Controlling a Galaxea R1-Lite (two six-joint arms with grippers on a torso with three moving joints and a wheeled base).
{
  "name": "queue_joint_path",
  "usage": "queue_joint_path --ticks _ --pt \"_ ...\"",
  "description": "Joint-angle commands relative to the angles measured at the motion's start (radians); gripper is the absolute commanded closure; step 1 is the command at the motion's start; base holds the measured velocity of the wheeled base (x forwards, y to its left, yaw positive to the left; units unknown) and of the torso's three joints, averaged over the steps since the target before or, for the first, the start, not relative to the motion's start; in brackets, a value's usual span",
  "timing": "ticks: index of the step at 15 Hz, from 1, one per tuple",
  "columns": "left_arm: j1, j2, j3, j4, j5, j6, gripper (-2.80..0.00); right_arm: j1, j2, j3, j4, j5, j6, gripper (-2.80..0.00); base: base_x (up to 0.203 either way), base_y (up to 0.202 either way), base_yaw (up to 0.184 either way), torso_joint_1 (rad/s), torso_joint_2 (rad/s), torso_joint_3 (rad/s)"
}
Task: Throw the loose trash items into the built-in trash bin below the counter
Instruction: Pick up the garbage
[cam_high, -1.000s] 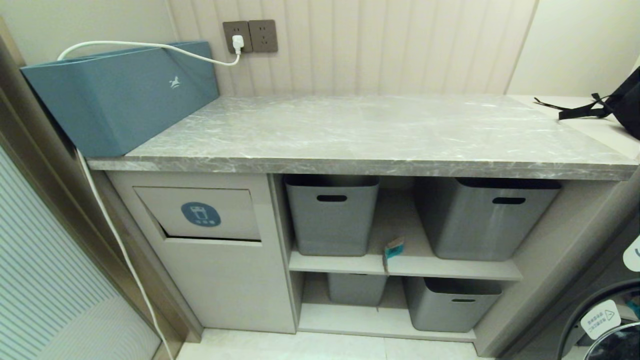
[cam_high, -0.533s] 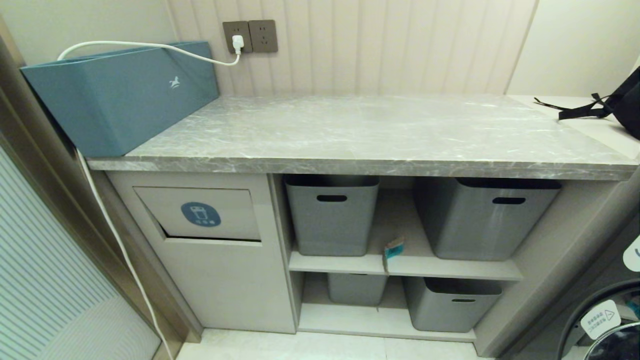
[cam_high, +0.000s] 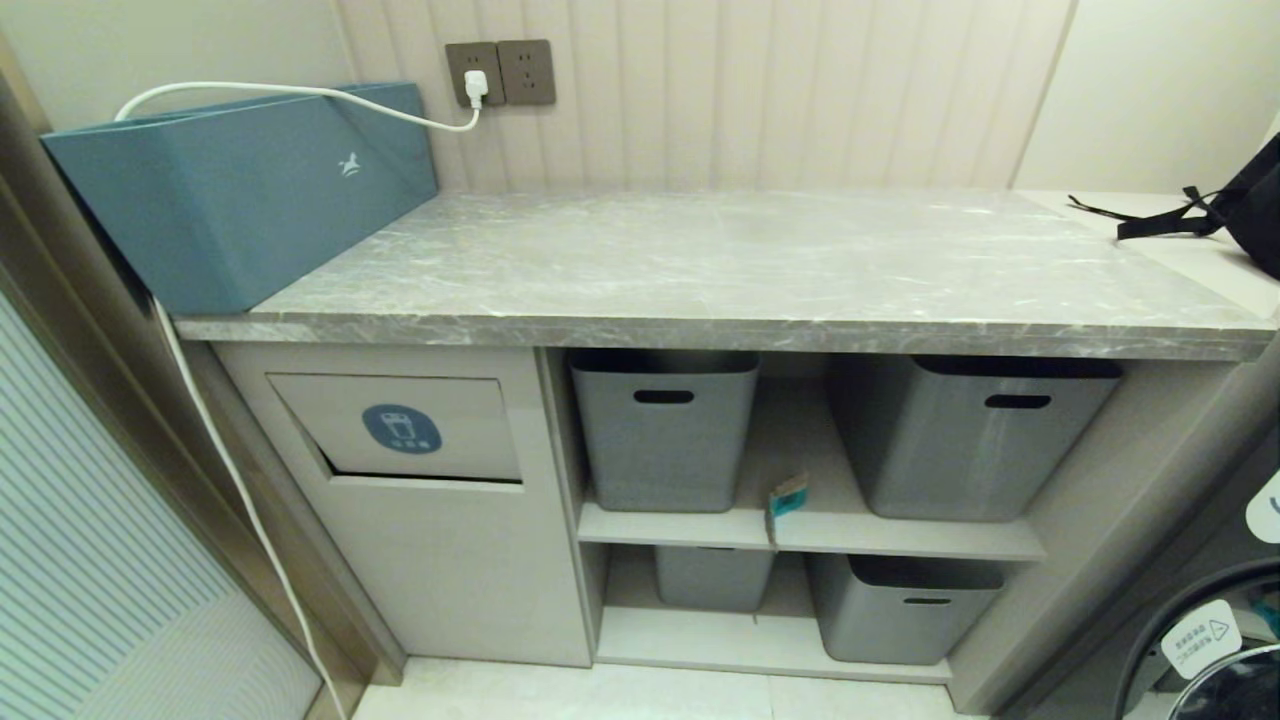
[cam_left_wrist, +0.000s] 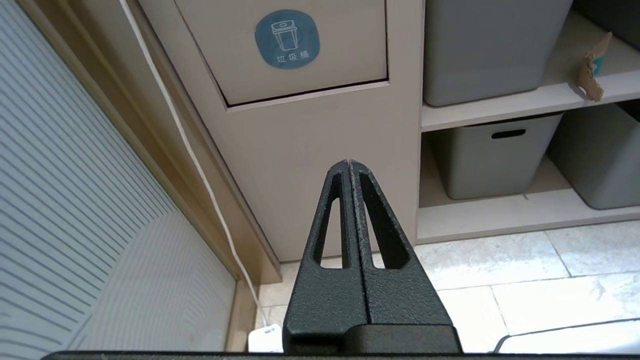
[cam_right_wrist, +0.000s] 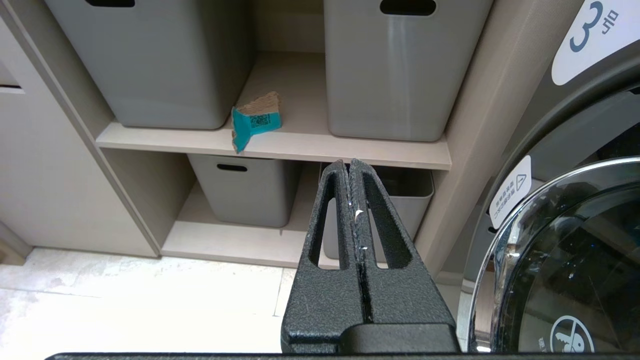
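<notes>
The grey marble-veined counter (cam_high: 740, 270) has nothing loose on the middle of its top. Below its left end is the built-in trash bin (cam_high: 400, 430), a beige flap with a round blue sticker (cam_left_wrist: 287, 39). A small teal paper scrap (cam_high: 787, 497) (cam_right_wrist: 255, 122) (cam_left_wrist: 593, 70) stands on the upper shelf between two grey tubs. My left gripper (cam_left_wrist: 348, 162) is shut and empty, low in front of the bin cabinet. My right gripper (cam_right_wrist: 348, 162) is shut and empty, low in front of the shelves, below the scrap. Neither arm shows in the head view.
A teal box (cam_high: 240, 190) with a white cable (cam_high: 230, 470) sits at the counter's left end. A black strapped bag (cam_high: 1240, 210) lies at the far right. Grey tubs (cam_high: 665, 430) fill the shelves. A washing machine door (cam_right_wrist: 570, 260) stands at right.
</notes>
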Motion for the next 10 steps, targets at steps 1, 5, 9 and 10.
queue_joint_path --ticks 1,5,9,10 --pt "-0.002 0.000 -0.001 0.001 -0.003 0.004 0.00 0.000 -0.002 0.000 0.000 0.000 0.000 0.00 0.000 0.000 0.000 0.000 0.00 0.000" --pt "-0.002 0.000 0.000 -0.007 -0.003 0.004 0.00 0.000 -0.002 0.002 0.001 0.002 -0.003 0.00 0.000 0.000 0.000 0.000 0.00 0.000" --pt "-0.003 0.000 0.000 -0.007 -0.003 0.006 0.00 0.000 0.000 0.000 0.001 0.005 -0.014 0.00 0.000 0.000 0.000 0.000 0.00 0.000" --pt "-0.002 0.000 0.000 -0.007 -0.003 0.006 0.00 0.000 -0.002 0.001 0.001 0.005 -0.015 0.00 0.000 0.000 0.000 0.000 0.00 0.000"
